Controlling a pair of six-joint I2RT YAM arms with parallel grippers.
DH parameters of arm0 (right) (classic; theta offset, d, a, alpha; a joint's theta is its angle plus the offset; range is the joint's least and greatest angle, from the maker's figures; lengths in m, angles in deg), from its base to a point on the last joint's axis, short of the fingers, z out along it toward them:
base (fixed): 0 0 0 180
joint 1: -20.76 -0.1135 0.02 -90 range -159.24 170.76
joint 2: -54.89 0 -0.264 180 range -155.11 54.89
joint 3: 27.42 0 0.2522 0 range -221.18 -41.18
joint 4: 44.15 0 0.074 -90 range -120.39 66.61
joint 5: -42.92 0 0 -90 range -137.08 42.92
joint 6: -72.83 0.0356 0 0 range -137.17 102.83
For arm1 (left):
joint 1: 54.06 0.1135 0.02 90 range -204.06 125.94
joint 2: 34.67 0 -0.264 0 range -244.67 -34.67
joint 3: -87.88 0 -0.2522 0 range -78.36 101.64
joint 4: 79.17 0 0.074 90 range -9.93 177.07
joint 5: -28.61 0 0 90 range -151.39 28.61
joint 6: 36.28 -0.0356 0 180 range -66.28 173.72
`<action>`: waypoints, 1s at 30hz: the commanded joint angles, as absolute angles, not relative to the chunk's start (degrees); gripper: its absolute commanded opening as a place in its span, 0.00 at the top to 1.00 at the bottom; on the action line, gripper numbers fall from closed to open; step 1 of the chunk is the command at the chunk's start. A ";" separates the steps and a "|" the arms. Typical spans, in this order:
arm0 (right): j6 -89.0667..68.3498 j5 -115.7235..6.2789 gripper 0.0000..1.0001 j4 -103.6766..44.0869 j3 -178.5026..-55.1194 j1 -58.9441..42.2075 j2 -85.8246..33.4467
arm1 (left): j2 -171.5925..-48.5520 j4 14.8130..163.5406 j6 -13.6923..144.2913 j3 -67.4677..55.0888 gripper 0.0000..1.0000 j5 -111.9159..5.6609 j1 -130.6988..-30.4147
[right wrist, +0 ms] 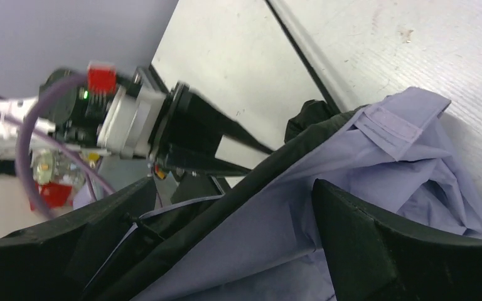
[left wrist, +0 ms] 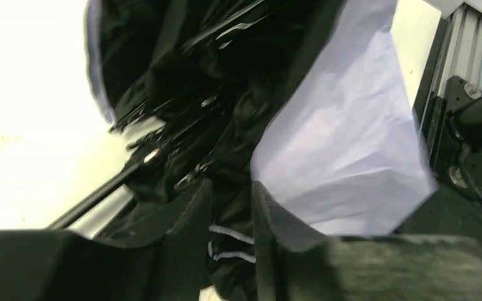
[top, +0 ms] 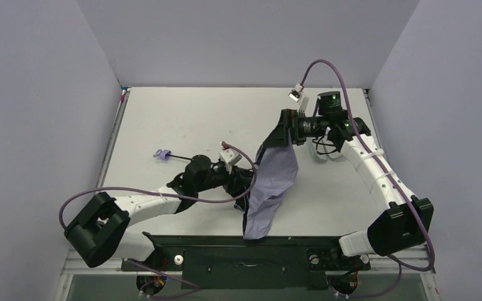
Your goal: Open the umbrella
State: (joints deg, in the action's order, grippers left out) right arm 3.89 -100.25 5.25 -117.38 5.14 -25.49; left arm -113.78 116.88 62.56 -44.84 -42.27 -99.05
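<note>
On the table (top: 182, 113), just right of center: umbrella (top: 272, 183), shaft axis 9–3 o'clock, knob handle (top: 161, 153) pointing 9. Canopy drapes 12 to 6. left gripper (left wrist: 231, 191) fingers nearly together, clamped on black underside folds. right gripper (right wrist: 232, 188) fingers wide, canopy between them; can't tell if gripping.

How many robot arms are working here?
2. The left arm reaches from the near-left to the umbrella's middle; the right arm bends from the near-right to its far end.
</note>
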 commanded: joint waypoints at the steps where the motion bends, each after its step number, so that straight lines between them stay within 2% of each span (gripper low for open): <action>1: -11.11 -110.07 0.11 6.81 -117.49 4.44 -21.35 | -106.27 122.09 60.97 -48.07 0.33 -36.80 -95.18; 2: -14.54 -110.26 0.11 6.80 -117.04 3.45 -21.02 | -105.27 122.68 59.50 -47.23 0.19 -36.78 -95.10; 4: -20.21 -110.58 0.10 7.10 -115.78 1.72 -20.47 | -103.25 123.80 53.79 -45.82 0.13 -36.18 -94.67; 9: -31.07 -110.11 0.10 10.35 -115.94 -3.18 -21.55 | -103.11 127.10 39.92 -42.93 0.12 -26.84 -92.68; 14: -42.15 -109.29 0.10 16.99 -118.26 -6.08 -23.19 | -105.92 132.73 33.90 -40.60 0.11 -20.95 -93.71; 25: -48.01 -108.61 0.10 20.50 -118.16 -8.67 -24.05 | -112.75 146.18 25.05 -38.99 0.12 -15.52 -100.10; 30: -47.76 -108.30 0.10 20.28 -118.53 -8.71 -25.18 | -111.81 146.78 19.82 -40.23 0.15 -12.17 -103.17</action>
State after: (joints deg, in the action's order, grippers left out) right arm -45.25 -108.01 22.58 -116.11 -8.23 -24.20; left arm -112.90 140.83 25.51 -40.93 -17.58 -100.34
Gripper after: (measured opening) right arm 0.896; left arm 0.862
